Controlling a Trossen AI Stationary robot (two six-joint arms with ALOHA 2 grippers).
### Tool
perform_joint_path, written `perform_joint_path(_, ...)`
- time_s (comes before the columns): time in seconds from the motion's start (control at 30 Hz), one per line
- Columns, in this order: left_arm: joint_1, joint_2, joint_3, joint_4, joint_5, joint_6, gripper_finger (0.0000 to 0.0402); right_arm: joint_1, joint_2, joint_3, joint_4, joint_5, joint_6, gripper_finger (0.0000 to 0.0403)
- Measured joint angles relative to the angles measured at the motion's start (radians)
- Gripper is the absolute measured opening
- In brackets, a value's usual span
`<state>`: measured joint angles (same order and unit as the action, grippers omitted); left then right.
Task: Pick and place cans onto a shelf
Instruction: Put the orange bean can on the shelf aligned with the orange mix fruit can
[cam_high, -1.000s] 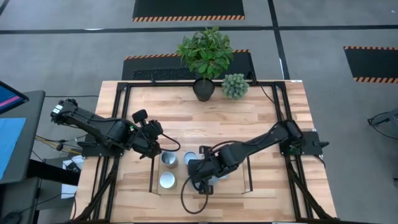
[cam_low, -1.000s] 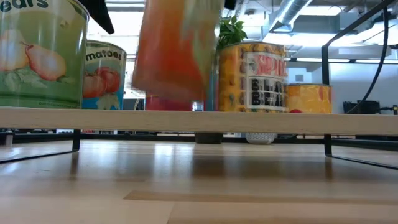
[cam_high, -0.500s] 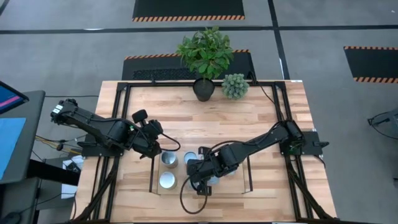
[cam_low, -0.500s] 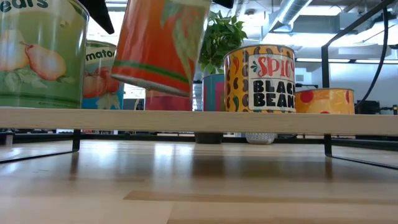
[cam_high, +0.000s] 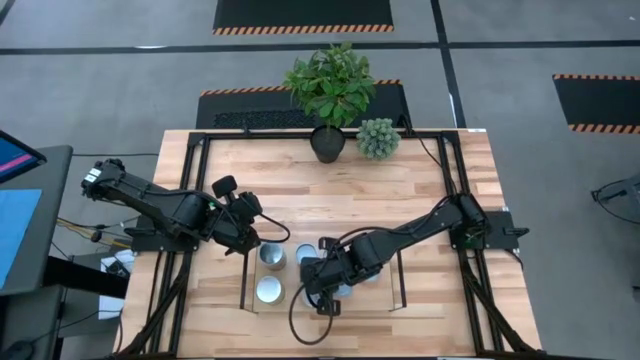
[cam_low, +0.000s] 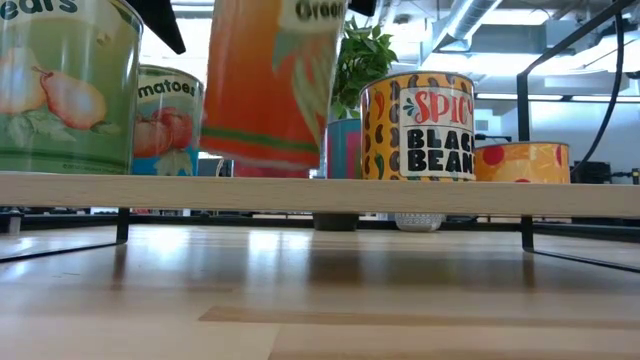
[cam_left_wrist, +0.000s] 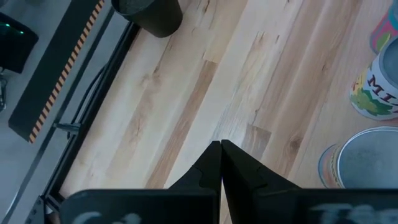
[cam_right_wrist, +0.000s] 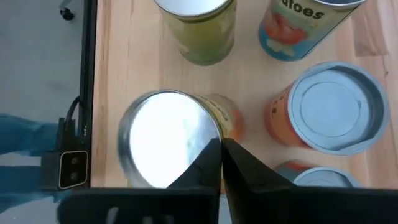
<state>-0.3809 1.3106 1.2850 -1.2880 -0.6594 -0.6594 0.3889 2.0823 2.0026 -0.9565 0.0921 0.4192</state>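
Orange can labels show at table height and from above.

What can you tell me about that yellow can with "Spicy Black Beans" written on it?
The Spicy Black Beans can is a squat metal cylinder. Its yellow label is dotted with dark beans, with red and black lettering on a white panel. It stands upright on the light-wood shelf, between a teal can and a shorter yellow-orange can. Nothing grips it.
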Motion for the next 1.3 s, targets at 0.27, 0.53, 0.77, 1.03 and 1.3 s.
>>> perform_joint_path(0.27,0.0,0.0,0.0,0.0,0.0,0.0,0.0,-0.008,0.0,0.0,0.0,-0.018,0.0,0.0047)
perform_joint_path(0.53,0.0,0.0,0.0,0.0,0.0,-0.003,0.0,-0.018,0.0,0.0,0.001,-0.024,0.0,0.0044)
perform_joint_path(0.77,0.0,0.0,0.0,0.0,0.0,-0.007,0.0,-0.028,0.0,0.0,0.001,-0.043,-0.001,0.0054)
perform_joint_path(1.03,0.0,0.0,0.0,0.0,0.0,-0.01,0.0,-0.036,0.0,0.0,0.012,-0.041,-0.01,0.0075)
perform_joint_path(1.3,0.0,0.0,0.0,0.0,0.0,-0.01,0.0,-0.064,0.0,0.0,0.03,-0.021,-0.004,0.0093)
